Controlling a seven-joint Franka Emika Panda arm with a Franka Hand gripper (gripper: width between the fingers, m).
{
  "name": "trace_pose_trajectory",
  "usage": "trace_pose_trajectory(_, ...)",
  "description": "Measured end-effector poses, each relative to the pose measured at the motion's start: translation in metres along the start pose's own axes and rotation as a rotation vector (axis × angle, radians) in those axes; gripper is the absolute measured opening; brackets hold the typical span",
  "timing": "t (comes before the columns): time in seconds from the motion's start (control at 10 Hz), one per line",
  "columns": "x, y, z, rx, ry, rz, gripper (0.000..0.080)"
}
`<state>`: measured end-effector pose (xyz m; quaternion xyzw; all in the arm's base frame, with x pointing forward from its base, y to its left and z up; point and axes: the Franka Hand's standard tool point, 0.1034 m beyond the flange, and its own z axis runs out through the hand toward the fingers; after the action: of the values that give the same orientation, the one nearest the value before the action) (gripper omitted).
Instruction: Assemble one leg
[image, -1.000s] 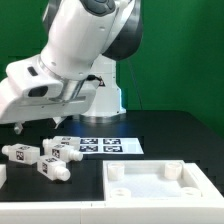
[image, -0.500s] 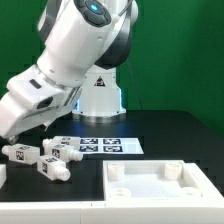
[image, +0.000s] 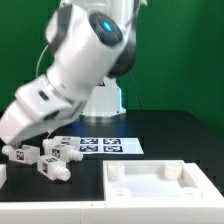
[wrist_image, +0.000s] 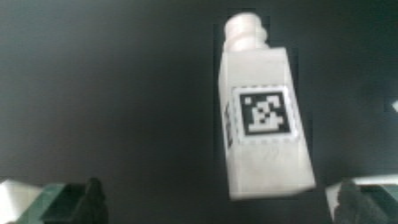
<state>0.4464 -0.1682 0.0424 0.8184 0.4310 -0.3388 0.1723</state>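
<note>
Four white legs with square tags lie on the black table at the exterior view's left: one (image: 22, 155) farthest left, one (image: 54, 167) nearer the front, two (image: 66, 151) behind it. My gripper (image: 12, 147) hangs low over the leftmost leg. In the wrist view a leg (wrist_image: 263, 115) lies lengthwise between and ahead of my dark fingertips (wrist_image: 79, 200). The gripper (wrist_image: 217, 205) is open and holds nothing; the jaws stand wide apart, one on each side of the leg's end.
The wide white square panel (image: 160, 197) with raised rim and corner sockets lies at the front right of the exterior view. The marker board (image: 102, 145) lies behind the legs, by the arm's base (image: 100, 100).
The arm has swung down and toward the exterior view's left, bringing the gripper low over the leftmost leg. The legs and panel have not moved.
</note>
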Motion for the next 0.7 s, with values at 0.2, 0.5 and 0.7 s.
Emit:
trace_pose_trajectory(0.2,-0.004,0.001,0.012,0.034,-0.108,0.010,0.0649)
trace_pose_trajectory(0.5,0.003,-0.003,0.014,0.041,-0.169,0.012,0.0649)
trace_pose_trajectory(0.7,-0.001,-0.009,0.022,0.052,-0.181,0.032,0.0649)
